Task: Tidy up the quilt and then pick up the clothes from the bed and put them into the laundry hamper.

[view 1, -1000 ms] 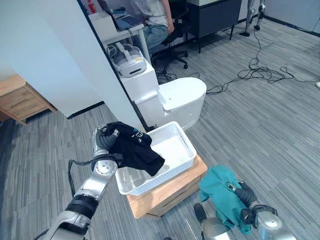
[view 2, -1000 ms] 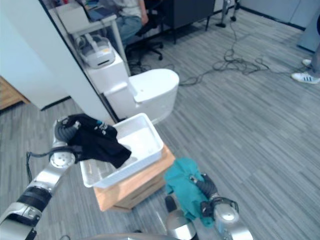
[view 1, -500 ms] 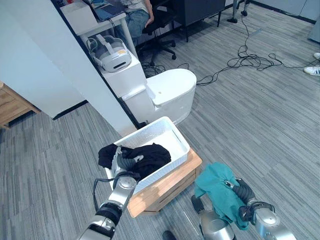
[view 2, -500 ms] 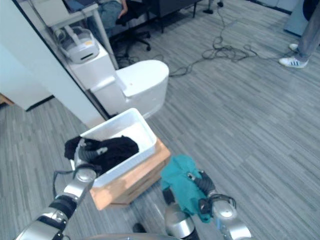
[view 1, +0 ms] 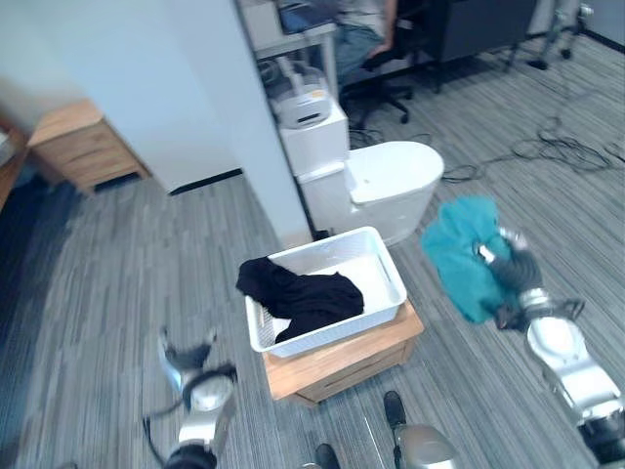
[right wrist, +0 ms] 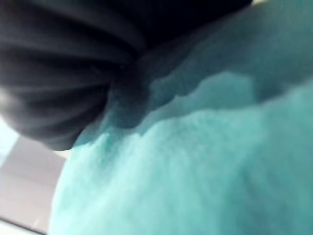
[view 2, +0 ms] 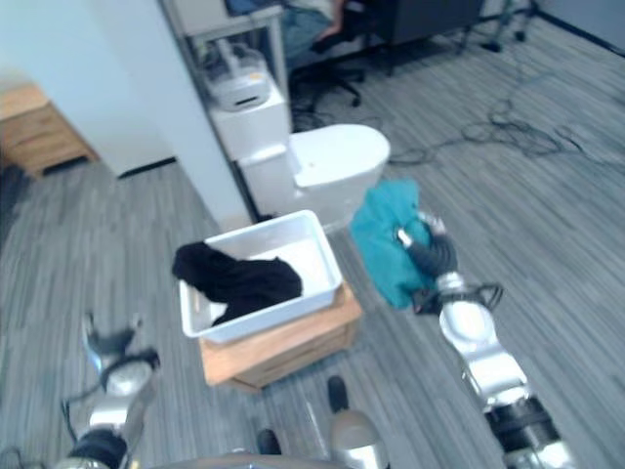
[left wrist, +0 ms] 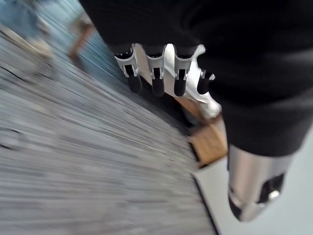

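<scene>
We note the black garment (view 1: 303, 293) in the white hamper (view 1: 387, 274); toilet (view 1: 386, 186) behind; right hand (view 1: 510, 266) clutching teal garment (view 1: 464, 254); left hand (left wrist: 161, 73) fingers relaxed, holding nothing.

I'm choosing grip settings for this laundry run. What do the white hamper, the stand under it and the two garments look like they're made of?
White hamper: probably moulded plastic, smooth rim, perforated walls. Stand: light wood or wood veneer, matte, with visible grain. Black garment: soft matte fabric, crumpled over the hamper's rim. Teal garment: soft cloth, slightly fuzzy up close, hanging in folds from the right hand.
</scene>
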Controlling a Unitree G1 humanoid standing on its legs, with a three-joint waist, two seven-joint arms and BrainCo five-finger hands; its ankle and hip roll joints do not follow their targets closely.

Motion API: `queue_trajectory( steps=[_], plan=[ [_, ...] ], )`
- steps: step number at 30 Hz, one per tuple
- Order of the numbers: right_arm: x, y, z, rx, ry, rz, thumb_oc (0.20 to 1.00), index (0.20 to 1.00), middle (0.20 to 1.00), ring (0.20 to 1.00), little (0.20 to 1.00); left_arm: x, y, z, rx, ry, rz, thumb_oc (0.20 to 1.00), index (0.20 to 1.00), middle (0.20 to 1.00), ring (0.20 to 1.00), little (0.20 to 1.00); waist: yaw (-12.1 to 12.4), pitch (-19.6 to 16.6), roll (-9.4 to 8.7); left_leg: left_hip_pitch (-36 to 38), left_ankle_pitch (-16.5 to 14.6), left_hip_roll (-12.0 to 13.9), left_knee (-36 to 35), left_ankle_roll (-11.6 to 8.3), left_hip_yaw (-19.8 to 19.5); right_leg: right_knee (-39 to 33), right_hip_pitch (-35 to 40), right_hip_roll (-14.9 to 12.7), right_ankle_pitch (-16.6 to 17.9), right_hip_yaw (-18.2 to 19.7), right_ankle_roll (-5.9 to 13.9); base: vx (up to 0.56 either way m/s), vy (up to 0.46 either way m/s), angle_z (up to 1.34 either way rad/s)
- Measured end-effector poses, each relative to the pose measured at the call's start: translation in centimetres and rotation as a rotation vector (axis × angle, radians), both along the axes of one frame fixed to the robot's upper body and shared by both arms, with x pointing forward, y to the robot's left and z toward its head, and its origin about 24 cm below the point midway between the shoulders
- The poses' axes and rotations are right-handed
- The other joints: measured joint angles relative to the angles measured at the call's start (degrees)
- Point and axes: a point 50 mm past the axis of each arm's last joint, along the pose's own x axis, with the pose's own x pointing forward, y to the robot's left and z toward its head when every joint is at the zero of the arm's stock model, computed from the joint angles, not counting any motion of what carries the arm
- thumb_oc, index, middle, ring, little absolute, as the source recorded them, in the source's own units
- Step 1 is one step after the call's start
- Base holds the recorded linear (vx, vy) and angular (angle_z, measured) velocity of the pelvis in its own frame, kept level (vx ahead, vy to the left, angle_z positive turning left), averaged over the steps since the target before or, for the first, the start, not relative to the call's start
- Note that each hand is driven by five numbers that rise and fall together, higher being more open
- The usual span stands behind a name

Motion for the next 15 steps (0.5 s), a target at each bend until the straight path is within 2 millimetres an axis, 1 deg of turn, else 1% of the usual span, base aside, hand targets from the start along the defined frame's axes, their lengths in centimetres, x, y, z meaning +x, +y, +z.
queue_trajectory(
  steps=[1,2,3,4,5,6,7,8,9,10,11,13,14,15],
  plan=[
    [0.4,0.2,0.8,0.0,-0.024,0.006,0.2,0.2,0.2,0.2,0.2,-1.6,0.2,-1.0,-0.003,0.065,0.024,1.0,1.0,1.0,1.0,1.0,0.73,-0.2,-0.51,-0.21,0.16,0.11,0.0,-0.13,-0.04,0.0,-0.06,0.07,-0.01,-0.2,-0.01,-0.03,-0.034,0.35],
    [1.1,0.8,1.9,0.0,-0.049,0.017,0.2,0.2,0.2,0.2,0.2,-4.9,0.8,-2.7,0.002,0.188,0.065,1.0,1.0,1.0,1.0,1.0,2.49,-0.79,-1.59,-0.96,0.54,0.31,0.0,-0.43,-1.28,0.0,-0.1,-0.03,-0.26,-1.76,-0.38,-0.03,-0.048,0.41],
    [1.7,1.5,2.2,-0.007,-0.045,0.028,0.2,0.2,0.2,0.2,0.2,-7.0,1.2,-3.6,-0.004,0.275,0.098,1.0,1.0,1.0,1.0,1.0,3.95,-1.09,-1.97,-1.3,0.63,0.4,0.0,-0.5,-1.78,0.0,-0.07,-0.07,-0.33,-2.4,-0.47,-0.02,-0.063,0.47],
    [2.3,2.7,2.7,-0.012,-0.041,0.054,0.2,0.2,0.2,0.2,0.2,-8.8,1.5,-4.4,-0.009,0.366,0.115,1.0,1.0,1.0,1.0,1.0,4.33,-1.41,-2.53,-1.55,0.66,0.43,0.0,-0.71,-2.35,0.0,-0.08,-0.09,-0.36,-2.87,-0.5,-0.01,-0.05,0.31],
    [3.1,4.6,3.4,-0.029,-0.039,0.104,0.2,0.2,0.2,0.2,0.2,-11.7,1.6,-5.5,-0.035,0.528,0.127,1.0,1.0,1.0,1.0,1.0,5.71,-1.83,-3.52,-1.75,0.91,0.58,0.01,-0.98,-2.82,0.0,-0.12,-0.08,-0.4,-3.54,-0.54,0.01,-0.031,0.26],
    [3.3,5.3,3.5,-0.038,-0.031,0.12,0.2,0.2,0.2,0.2,0.2,-13.2,1.4,-6.0,-0.057,0.604,0.118,1.0,1.0,1.0,1.0,1.0,6.86,-2.04,-3.9,-1.8,0.96,0.61,0.0,-1.0,-3.05,0.0,-0.04,-0.11,-0.43,-3.81,-0.56,0.02,-0.009,0.2],
    [3.8,6.0,3.4,-0.046,-0.018,0.133,0.2,0.2,0.2,0.2,0.2,-14.7,1.2,-6.3,-0.071,0.671,0.098,1.0,1.0,1.0,1.0,1.0,7.45,-2.3,-4.28,-1.8,0.95,0.59,0.03,-1.03,-3.35,-0.01,0.02,-0.18,-0.53,-4.18,-0.63,0.02,0.024,0.25],
    [4.5,6.8,2.6,-0.063,0.026,0.141,0.2,0.2,0.2,0.2,0.2,-16.8,0.5,-6.8,-0.105,0.778,0.067,1.0,1.0,1.0,1.0,1.0,8.23,-2.76,-5.04,-1.85,1.05,0.45,0.02,-1.27,-4.2,0.0,0.24,-0.42,-0.73,-4.95,-0.56,0.04,0.045,0.29],
    [4.9,7.0,1.9,-0.062,0.058,0.134,0.2,0.2,0.2,0.2,0.2,-17.6,0.1,-7.0,-0.13,0.806,0.057,1.0,1.0,1.0,1.0,1.0,8.76,-3.02,-5.46,-1.88,1.05,0.4,0.02,-1.33,-4.4,0.0,0.28,-0.59,-0.81,-5.32,-0.6,0.06,0.064,0.33],
    [5.2,7.1,0.5,-0.071,0.12,0.108,0.2,0.2,0.2,0.2,0.2,-18.1,-0.7,-7.3,-0.176,0.815,0.047,1.0,1.0,1.0,1.0,1.0,9.86,-3.08,-5.76,-1.87,1.32,-0.09,0.06,-1.3,-4.61,0.0,0.4,-0.96,-0.84,-5.76,-0.62,0.06,0.063,0.21],
    [5.5,7.5,-0.4,-0.087,0.163,0.097,0.2,0.2,0.2,0.2,0.2,-18.2,-1.2,-7.6,-0.206,0.816,0.024,1.0,1.0,1.0,1.0,1.0,10.0,-3.08,-5.8,-2.01,1.18,-0.24,0.02,-1.13,-4.94,0.01,0.41,-1.34,-0.85,-6.02,-0.63,0.05,0.063,0.19],
    [5.6,8.3,-1.9,-0.081,0.239,0.095,0.2,0.2,0.2,0.2,0.2,-17.4,-2.1,-7.8,-0.242,0.787,-0.024,1.0,1.0,1.0,1.0,1.0,9.97,-3.06,-5.77,-2.6,1.26,-0.72,0.02,-1.0,-5.28,0.0,0.35,-1.95,-0.77,-6.5,-0.52,0.02,0.044,0.12],
    [5.7,8.8,-2.4,-0.086,0.264,0.099,0.2,0.2,0.2,0.2,0.2,-16.7,-2.7,-8.0,-0.25,0.774,-0.079,1.0,1.0,1.0,1.0,1.0,10.45,-3.06,-5.75,-2.67,1.27,-0.9,0.0,-0.96,-5.37,0.01,0.37,-2.13,-0.75,-6.86,-0.49,0.0,0.022,0.04],
    [5.8,9.2,-3.1,-0.092,0.294,0.101,0.2,0.2,0.2,0.2,0.2,-16.1,-2.9,-8.0,-0.234,0.769,-0.146,1.0,1.0,1.0,1.0,1.0,10.44,-3.06,-5.76,-2.7,1.28,-0.98,0.01,-0.94,-5.41,0.0,0.38,-2.26,-0.7,-6.98,-0.41,0.0,0.039,0.06]
  ],
)
